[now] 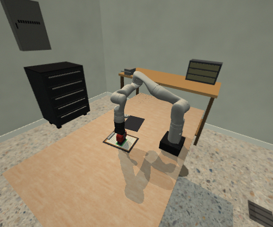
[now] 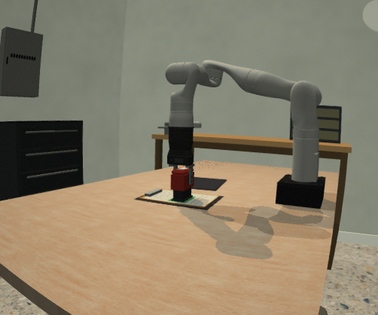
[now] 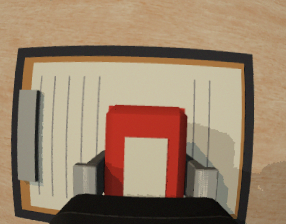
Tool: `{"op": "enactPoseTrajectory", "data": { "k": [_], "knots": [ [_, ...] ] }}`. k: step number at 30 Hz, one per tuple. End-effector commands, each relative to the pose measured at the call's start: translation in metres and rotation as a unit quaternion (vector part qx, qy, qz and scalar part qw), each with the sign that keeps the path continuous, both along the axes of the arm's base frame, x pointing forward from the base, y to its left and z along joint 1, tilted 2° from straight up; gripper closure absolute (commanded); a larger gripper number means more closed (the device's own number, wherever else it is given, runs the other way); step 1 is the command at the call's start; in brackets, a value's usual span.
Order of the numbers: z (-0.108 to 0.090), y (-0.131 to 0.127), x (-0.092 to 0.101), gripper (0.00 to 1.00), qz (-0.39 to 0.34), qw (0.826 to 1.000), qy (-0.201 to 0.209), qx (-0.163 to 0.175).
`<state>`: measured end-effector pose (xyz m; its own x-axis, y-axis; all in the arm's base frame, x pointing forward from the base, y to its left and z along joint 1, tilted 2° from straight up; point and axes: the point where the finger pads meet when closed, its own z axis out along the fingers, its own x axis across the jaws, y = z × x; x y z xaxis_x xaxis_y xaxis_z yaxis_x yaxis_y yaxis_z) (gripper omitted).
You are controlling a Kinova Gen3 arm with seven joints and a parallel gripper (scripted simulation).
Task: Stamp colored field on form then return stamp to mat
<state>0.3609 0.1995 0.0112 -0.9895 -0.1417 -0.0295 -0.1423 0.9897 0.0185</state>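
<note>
My gripper (image 2: pixel 181 177) is shut on the red stamp (image 2: pixel 180 180), one finger on each side of its red body. The stamp stands upright with its black base (image 2: pixel 182 195) resting on the green field (image 2: pixel 184 200) of the form; only a thin green edge shows around the base. The form (image 2: pixel 179 198) is a lined sheet on a dark clipboard with a grey clip (image 2: pixel 153 192) at its left end. In the wrist view the stamp (image 3: pixel 146 151) sits between the fingers and covers the field on the form (image 3: pixel 134 129). The dark mat (image 2: pixel 208 183) lies just behind the form; it also shows in the top view (image 1: pixel 134 123).
The arm's black base (image 2: pixel 300 190) stands on the table to the right of the form. A second table (image 1: pixel 173 80) with a slatted box (image 1: pixel 203 71) is behind. A black drawer chest (image 1: pixel 58 90) stands at the left wall.
</note>
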Motion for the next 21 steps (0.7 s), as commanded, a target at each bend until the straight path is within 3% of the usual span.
{"op": "enactPoseTrajectory", "data": {
  "k": [1, 9, 21],
  "knots": [
    [-0.001, 0.004, 0.001, 0.42, -0.002, 1.000, -0.002, 0.003],
    [-0.003, 0.004, 0.001, 0.42, -0.002, 1.000, -0.002, 0.003],
    [-0.024, 0.004, 0.002, 0.42, -0.002, 1.000, -0.002, 0.003]
  ]
}}
